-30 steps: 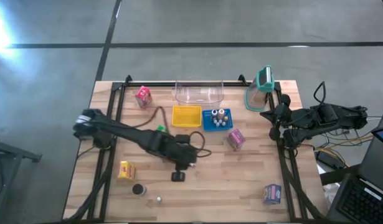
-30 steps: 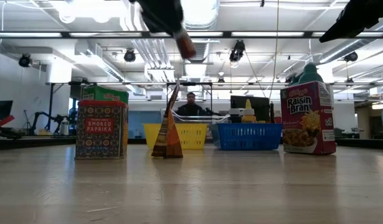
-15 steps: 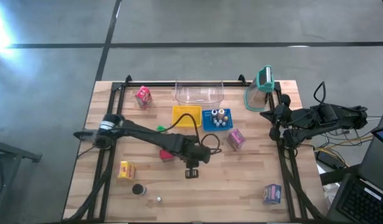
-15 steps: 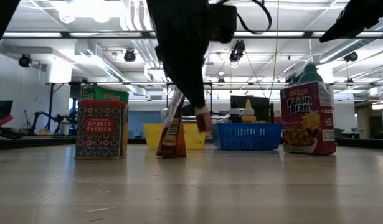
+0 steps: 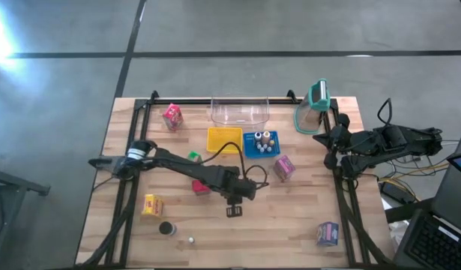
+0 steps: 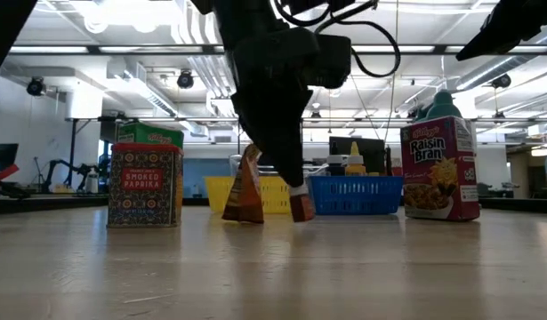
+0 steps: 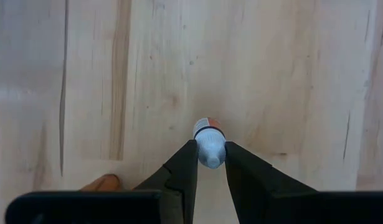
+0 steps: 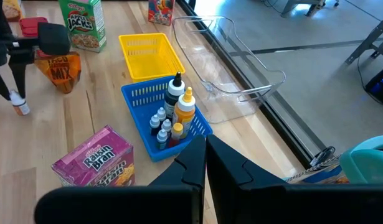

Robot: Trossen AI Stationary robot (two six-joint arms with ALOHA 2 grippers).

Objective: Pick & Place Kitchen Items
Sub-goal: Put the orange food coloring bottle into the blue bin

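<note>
My left gripper (image 5: 234, 211) is near the table's middle, pointing down, shut on a small bottle (image 7: 208, 144) with a white top and an orange body, also seen in the low view (image 6: 301, 206). Beside it stands a brown-orange pouch (image 5: 201, 187). Loose on the table are a pink carton (image 5: 172, 115), a green carton (image 5: 193, 156), a yellow carton (image 5: 152, 204), a purple carton (image 5: 283, 167), another carton (image 5: 327, 233), a dark disc (image 5: 166, 228) and a white ball (image 5: 190, 240). My right gripper (image 8: 205, 155) waits shut at the table's right edge. My left gripper pinches the small bottle by its white top end (image 7: 210, 154) between the two fingers, coming from above and pointing down. The orange body (image 6: 301, 211) hangs below the fingertips, slightly tilted. Its lower end is at the table top; whether it touches I cannot tell.
A yellow basket (image 5: 224, 139) and a blue basket (image 5: 261, 143) holding several bottles sit at the table's middle far side. Behind them lies a clear container (image 5: 239, 110); a clear jug with a teal lid (image 5: 314, 105) stands at the far right. A cable loops over the left arm.
My left gripper has moved toward the table's right edge and gone down, carrying the small bottle from high above the table to table-top level next to the pouch. It has stayed shut on the bottle.
</note>
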